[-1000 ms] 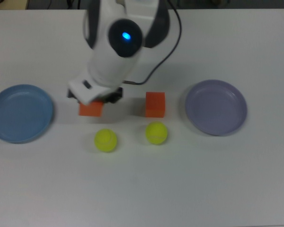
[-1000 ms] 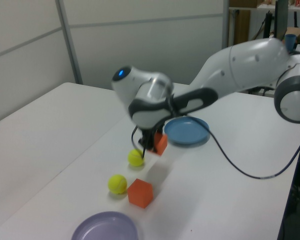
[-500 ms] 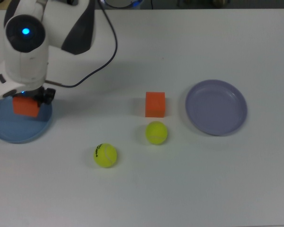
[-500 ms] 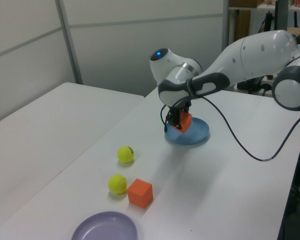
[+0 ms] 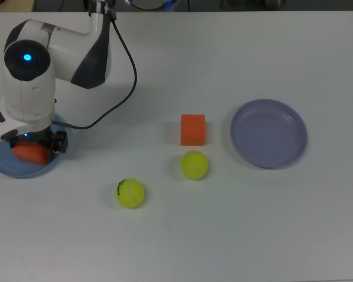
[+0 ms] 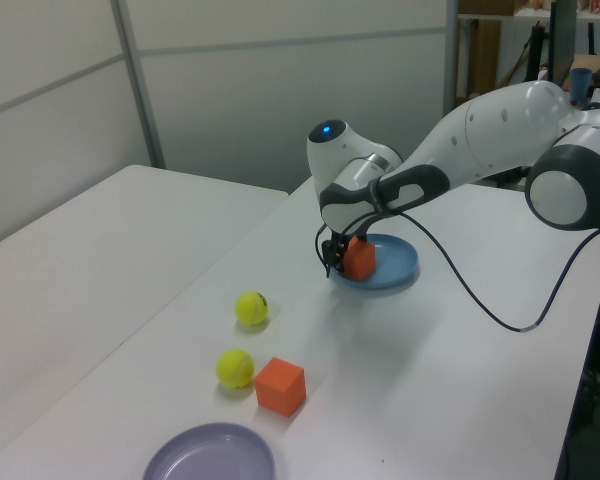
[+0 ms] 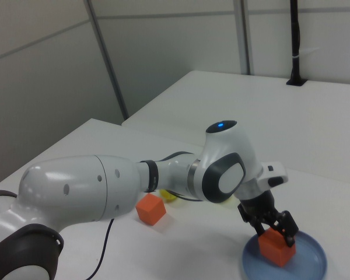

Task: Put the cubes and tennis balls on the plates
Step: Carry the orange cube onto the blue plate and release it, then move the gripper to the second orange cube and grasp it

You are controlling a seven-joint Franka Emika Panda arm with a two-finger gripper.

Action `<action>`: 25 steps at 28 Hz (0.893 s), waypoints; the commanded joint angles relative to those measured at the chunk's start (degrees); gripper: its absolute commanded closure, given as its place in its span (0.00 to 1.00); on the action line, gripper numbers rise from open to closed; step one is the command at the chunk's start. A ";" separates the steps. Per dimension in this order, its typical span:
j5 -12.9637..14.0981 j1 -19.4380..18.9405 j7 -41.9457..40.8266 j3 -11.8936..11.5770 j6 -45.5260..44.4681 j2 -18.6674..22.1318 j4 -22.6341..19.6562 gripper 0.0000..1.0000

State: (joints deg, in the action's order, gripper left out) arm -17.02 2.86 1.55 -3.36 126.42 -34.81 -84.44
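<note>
Since half a second ago, the matte orange cube (image 5: 29,154) has been lowered from above the light blue round plastic plate (image 5: 6,167) down into it, and the black two-finger gripper (image 5: 32,147) has let go of it.

In the top view, the cube is half hidden under the white robot arm (image 5: 29,88). Well apart on the white table (image 5: 253,235) are seen a second orange cube (image 5: 193,129), a fuzzy yellow-green tennis ball (image 5: 195,165) just below it, a second tennis ball with black print (image 5: 130,193) further to the top view's left, and the empty pale lavender plate (image 5: 269,133).

In the left view, the released cube (image 6: 359,259) is shown resting inside the blue plate (image 6: 395,265), with a black cable (image 6: 480,310) trailing over the table.

In the right view, the black fingers (image 7: 289,227) are seen open at the cube (image 7: 276,247); one ball (image 7: 169,196) is mostly blocked by the arm.
</note>
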 commanded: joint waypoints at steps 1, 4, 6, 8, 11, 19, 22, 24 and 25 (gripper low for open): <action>1.64 -0.13 0.21 0.63 0.84 1.76 1.12 0.00; 1.64 -0.57 0.21 2.38 0.84 2.55 1.91 0.00; 1.55 -0.84 0.30 3.88 0.93 2.81 1.91 0.00; 1.55 -1.45 0.30 5.46 0.93 3.16 2.35 0.00; 1.47 -2.15 1.17 8.62 1.11 3.60 3.49 0.00; 1.03 -5.49 4.34 12.32 1.46 3.87 3.41 0.00; 0.68 -7.07 5.22 12.32 1.37 3.96 3.23 0.00; 0.68 -8.22 5.83 12.41 1.02 4.74 3.23 0.00; 0.76 -8.83 6.18 12.41 0.58 5.53 3.23 0.00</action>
State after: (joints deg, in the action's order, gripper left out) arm -16.26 -3.95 5.81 9.18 126.71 -31.56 -80.14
